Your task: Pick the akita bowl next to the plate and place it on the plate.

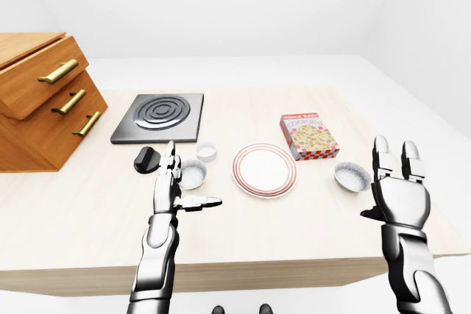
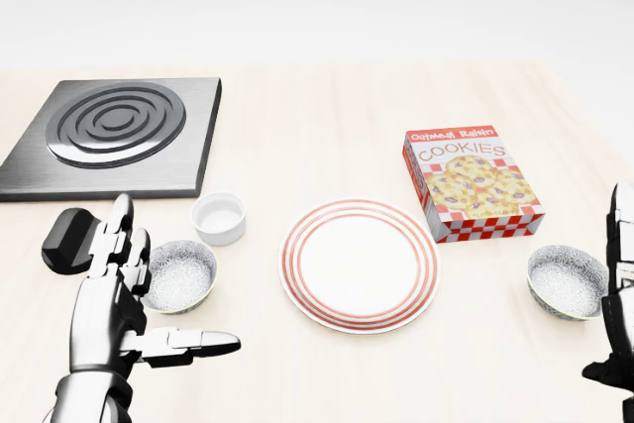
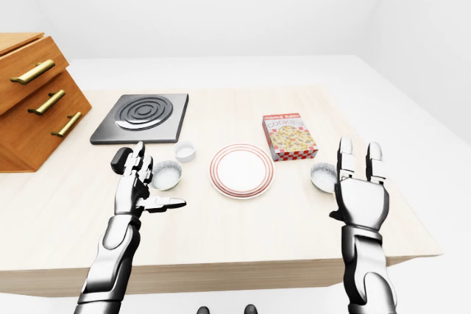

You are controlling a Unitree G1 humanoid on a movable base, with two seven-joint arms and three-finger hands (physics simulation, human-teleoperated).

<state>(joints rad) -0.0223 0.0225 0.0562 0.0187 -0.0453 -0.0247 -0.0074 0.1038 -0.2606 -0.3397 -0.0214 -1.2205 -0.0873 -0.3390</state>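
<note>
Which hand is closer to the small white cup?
Left. In the head view the left hand is just below-left of the white cup; the right hand sits far right, beyond the plate.

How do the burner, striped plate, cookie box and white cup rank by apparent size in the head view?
Largest: burner. Then striped plate and cookie box, nearly alike, so unsure. Smallest: white cup.
</note>
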